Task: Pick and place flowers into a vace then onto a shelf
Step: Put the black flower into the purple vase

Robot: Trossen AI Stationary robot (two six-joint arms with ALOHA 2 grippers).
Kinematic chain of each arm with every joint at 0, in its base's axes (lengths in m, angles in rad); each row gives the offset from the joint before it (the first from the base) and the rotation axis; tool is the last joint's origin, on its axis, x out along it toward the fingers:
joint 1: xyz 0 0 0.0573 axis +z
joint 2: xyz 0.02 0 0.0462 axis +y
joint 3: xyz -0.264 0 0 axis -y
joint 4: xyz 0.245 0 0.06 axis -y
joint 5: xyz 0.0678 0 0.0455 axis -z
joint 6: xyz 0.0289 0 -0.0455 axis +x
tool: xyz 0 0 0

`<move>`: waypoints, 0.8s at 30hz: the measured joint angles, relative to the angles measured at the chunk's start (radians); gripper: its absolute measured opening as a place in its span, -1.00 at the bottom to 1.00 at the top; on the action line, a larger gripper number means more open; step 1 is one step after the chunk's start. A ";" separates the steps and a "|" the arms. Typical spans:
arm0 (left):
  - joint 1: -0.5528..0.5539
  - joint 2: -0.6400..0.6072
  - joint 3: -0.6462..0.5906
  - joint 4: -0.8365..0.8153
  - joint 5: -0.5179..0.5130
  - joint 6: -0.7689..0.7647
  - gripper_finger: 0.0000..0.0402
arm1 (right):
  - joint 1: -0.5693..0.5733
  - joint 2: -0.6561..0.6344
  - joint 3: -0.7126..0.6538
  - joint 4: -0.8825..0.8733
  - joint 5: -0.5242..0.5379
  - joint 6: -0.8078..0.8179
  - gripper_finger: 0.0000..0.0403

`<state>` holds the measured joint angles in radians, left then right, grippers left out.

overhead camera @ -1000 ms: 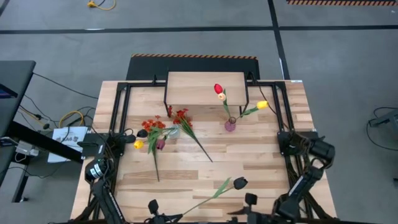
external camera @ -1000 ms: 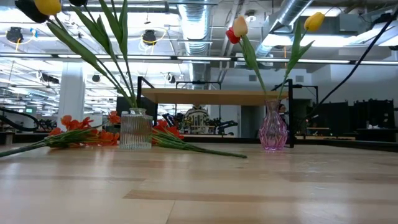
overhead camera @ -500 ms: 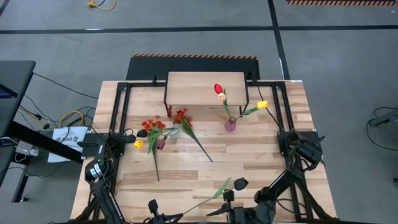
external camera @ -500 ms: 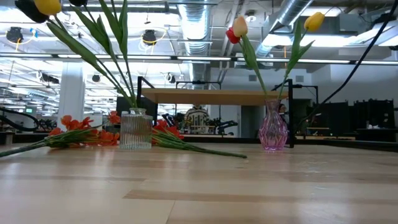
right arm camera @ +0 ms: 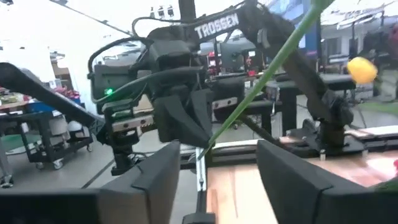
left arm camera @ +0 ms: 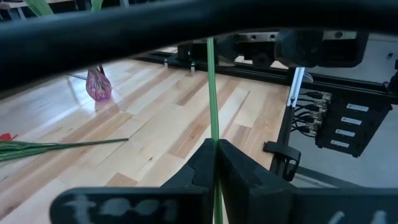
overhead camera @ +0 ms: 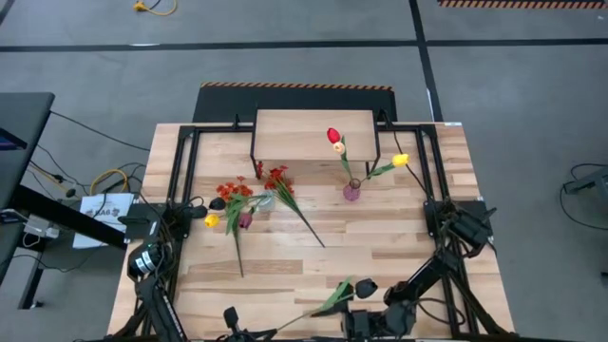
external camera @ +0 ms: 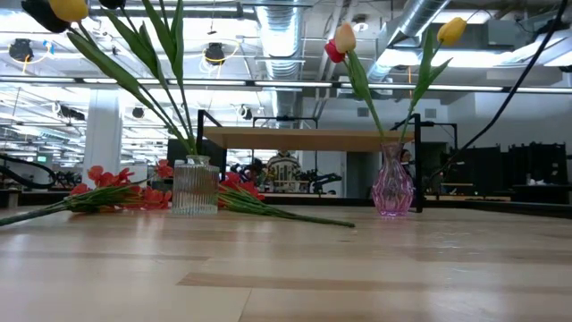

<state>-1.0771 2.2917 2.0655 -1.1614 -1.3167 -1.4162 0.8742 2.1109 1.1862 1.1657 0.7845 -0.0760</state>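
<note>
At the near edge of the bench (overhead camera: 285, 266), the left gripper (left arm camera: 216, 149) is seen clamped shut on the green stem of a dark tulip (overhead camera: 365, 285), while the right gripper (right arm camera: 214, 163) is held just beside it with its fingers spread wide around the same stem (nothing is gripped by it). Farther out, loose flowers (overhead camera: 249, 195) lie around a clear glass vase (external camera: 195, 186), and a pink vase (overhead camera: 351, 191) holding three tulips stands in front of the shelf (overhead camera: 304, 133) at the far side.
</note>
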 joint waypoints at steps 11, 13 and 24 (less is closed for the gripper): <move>0.000 0.000 0.000 0.000 0.000 0.000 -1.00 | -0.015 0.000 0.000 0.226 0.027 -0.191 0.18; 0.000 0.000 0.000 0.000 0.000 0.000 -1.00 | -0.015 0.000 0.000 0.266 0.027 -0.227 0.16; 0.000 0.000 0.000 0.000 0.001 0.000 -1.00 | -0.027 -0.001 0.000 0.374 0.028 -0.300 0.04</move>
<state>-1.0767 2.2921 2.0655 -1.1614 -1.3159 -1.4163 0.8470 2.1098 1.1862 1.5399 0.8122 -0.3761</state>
